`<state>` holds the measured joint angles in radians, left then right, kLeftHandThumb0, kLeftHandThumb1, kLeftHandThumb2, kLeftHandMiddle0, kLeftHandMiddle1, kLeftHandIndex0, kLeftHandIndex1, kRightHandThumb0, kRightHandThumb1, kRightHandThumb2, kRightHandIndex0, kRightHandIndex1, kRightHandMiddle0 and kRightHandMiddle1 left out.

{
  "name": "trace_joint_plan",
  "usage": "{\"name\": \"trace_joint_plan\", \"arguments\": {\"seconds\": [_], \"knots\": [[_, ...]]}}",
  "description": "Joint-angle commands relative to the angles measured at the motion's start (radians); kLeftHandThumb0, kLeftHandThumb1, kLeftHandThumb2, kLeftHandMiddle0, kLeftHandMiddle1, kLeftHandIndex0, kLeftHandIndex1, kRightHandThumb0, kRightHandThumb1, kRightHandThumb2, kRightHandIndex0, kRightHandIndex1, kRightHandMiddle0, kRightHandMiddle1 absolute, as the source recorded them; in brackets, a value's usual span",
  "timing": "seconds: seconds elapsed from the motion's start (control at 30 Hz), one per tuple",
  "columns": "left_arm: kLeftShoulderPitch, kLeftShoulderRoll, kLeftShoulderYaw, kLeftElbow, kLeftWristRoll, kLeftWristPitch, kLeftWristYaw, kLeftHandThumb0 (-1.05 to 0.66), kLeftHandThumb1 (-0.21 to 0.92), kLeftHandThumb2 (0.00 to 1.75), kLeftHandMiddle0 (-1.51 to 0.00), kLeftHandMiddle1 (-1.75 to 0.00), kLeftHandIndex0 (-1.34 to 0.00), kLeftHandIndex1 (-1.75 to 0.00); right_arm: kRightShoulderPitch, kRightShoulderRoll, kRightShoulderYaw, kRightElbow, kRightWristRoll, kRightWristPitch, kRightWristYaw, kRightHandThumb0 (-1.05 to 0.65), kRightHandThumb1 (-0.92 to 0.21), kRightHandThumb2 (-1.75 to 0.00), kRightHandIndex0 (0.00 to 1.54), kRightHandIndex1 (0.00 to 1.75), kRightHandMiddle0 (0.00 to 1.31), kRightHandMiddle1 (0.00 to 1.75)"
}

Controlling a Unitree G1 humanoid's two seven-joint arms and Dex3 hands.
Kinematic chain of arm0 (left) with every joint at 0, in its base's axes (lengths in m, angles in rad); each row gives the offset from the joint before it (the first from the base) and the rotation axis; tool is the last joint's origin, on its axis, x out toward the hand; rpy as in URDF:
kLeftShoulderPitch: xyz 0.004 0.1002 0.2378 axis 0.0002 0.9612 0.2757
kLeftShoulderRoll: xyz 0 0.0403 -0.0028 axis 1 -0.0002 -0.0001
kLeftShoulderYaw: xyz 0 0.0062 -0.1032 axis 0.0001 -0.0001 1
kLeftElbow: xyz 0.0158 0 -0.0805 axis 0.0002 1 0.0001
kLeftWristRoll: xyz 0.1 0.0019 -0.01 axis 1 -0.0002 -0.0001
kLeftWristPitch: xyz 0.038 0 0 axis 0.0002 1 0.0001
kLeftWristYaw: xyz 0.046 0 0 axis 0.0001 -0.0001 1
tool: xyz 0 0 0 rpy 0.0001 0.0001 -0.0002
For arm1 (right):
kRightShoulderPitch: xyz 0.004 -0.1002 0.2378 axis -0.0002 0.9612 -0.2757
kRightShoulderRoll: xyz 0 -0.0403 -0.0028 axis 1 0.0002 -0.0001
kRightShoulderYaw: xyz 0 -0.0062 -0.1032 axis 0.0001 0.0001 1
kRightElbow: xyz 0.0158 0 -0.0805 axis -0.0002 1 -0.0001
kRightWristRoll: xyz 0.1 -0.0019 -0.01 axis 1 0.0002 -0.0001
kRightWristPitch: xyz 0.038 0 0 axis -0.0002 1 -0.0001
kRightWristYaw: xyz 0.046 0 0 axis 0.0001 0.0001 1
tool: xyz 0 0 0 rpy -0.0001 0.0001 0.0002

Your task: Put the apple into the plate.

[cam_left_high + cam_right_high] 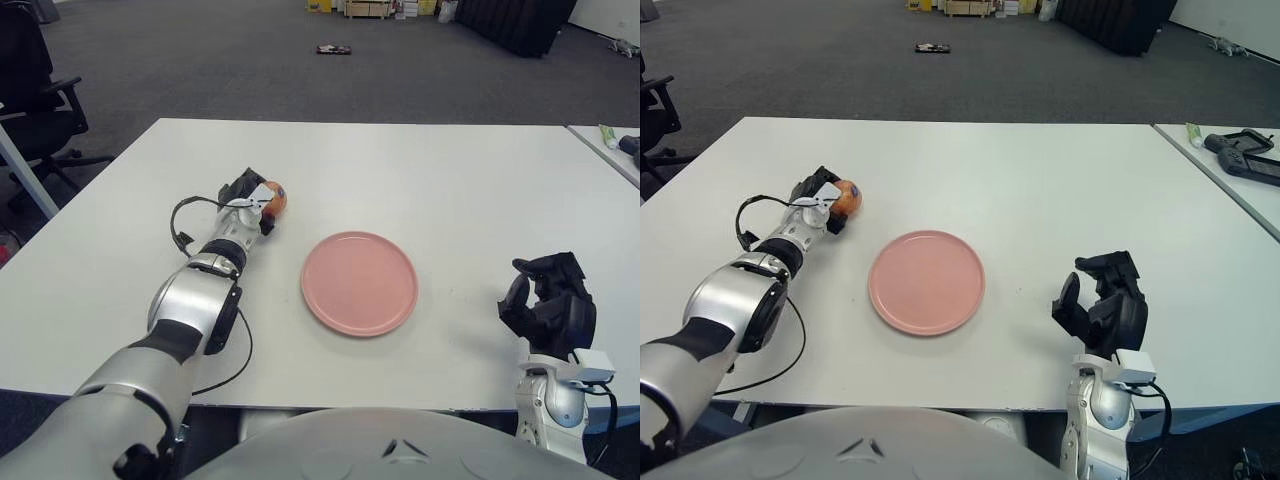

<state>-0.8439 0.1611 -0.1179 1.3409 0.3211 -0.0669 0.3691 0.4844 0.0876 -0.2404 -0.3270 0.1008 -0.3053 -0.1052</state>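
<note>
A reddish-orange apple (275,197) sits in my left hand (255,200), whose fingers are curled around it, left of and a little beyond the pink plate (360,283). In the right eye view the apple (846,198) shows past the hand's right side. The plate (927,280) lies flat on the white table with nothing on it. My right hand (545,305) shows near the table's front right edge, well right of the plate, holding nothing, fingers curled.
The white table (420,170) spreads beyond the plate. A second table edge with a green tube (607,136) and a dark device (1245,155) is at the far right. A black office chair (35,90) stands at the left.
</note>
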Motion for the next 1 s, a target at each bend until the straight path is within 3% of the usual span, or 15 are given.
{"name": "trace_joint_plan", "arguments": {"seconds": [0.0, 0.3, 0.63, 0.7, 0.97], "knots": [[-0.06, 0.006, 0.024, -0.044, -0.02, -0.057, 0.021, 0.0, -0.06, 1.61, -0.97, -1.35, -0.76, -1.75, -0.021, -0.003, -0.001, -0.01, -0.011, -0.004, -0.005, -0.41, -0.53, -1.06, 0.64, 1.44, 0.44, 1.75], [-0.036, 0.0, 0.043, -0.105, -0.045, -0.196, 0.024, 0.0, -0.03, 1.64, -0.92, -1.52, -0.68, -1.75, -0.026, 0.0, 0.001, -0.004, -0.004, 0.005, -0.002, -0.42, -0.51, -1.09, 0.64, 1.46, 0.46, 1.75], [0.042, -0.018, 0.019, -0.338, -0.034, -0.292, 0.008, 0.0, -0.01, 1.65, -0.89, -1.61, -0.64, -1.75, -0.029, -0.005, 0.006, 0.007, -0.001, -0.003, 0.012, -0.43, -0.48, -1.12, 0.65, 1.49, 0.48, 1.75], [0.056, -0.019, 0.014, -0.37, -0.03, -0.297, 0.001, 0.0, -0.01, 1.64, -0.89, -1.61, -0.64, -1.75, -0.029, -0.006, 0.006, 0.01, -0.004, -0.007, 0.014, -0.43, -0.48, -1.12, 0.65, 1.49, 0.48, 1.75], [0.188, -0.046, -0.025, -0.698, -0.032, -0.234, -0.1, 0.0, -0.03, 1.66, -0.91, -1.59, -0.65, -1.75, -0.034, -0.008, 0.005, 0.018, -0.023, -0.012, 0.009, -0.42, -0.5, -1.09, 0.64, 1.48, 0.46, 1.75]]}}
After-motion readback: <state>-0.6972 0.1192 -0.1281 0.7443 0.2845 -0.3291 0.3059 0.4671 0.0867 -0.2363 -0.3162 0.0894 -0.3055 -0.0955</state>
